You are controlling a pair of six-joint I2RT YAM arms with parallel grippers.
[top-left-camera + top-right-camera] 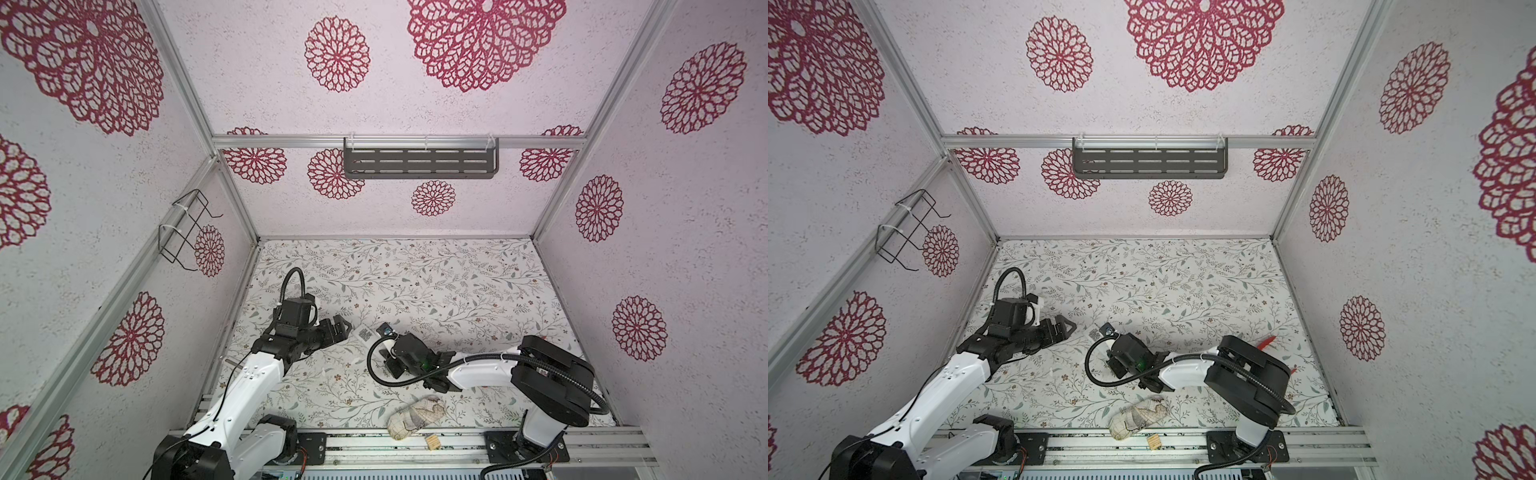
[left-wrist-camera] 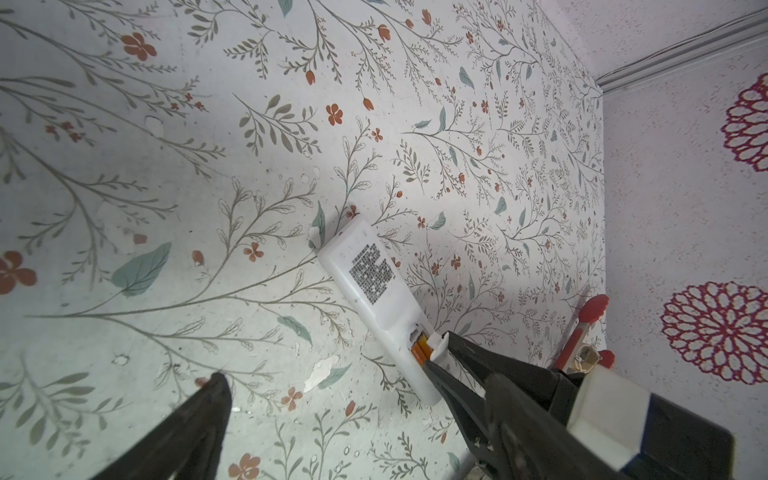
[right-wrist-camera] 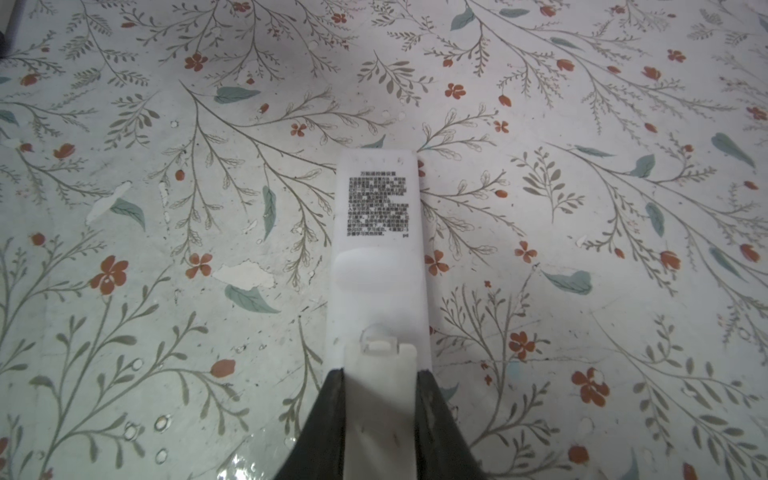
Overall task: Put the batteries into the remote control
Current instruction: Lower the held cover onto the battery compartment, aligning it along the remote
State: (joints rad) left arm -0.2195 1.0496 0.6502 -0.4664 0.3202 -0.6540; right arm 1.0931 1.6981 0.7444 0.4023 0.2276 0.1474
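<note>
On the floral table (image 3: 582, 291), the remote control (image 2: 374, 282) lies face down, compartment up, 2 orange batteries (image 2: 419, 350) seated inside. The right gripper (image 3: 380, 374) pinches the white cover (image 3: 380, 403) over them, likely to close it. The left gripper (image 1: 338, 328) hovers beside, spread wide.

Both top views look down from high at the near edge onto my whole table (image 1: 457, 282). My wrist cameras sit close, both facing the remote control (image 2: 370, 274).

The only print stands on the back of the remote control (image 3: 380, 282), centre of the right wrist frame. It is a label (image 3: 377, 203) with a short heading over dense small black Chinese characters, too fine to read.
</note>
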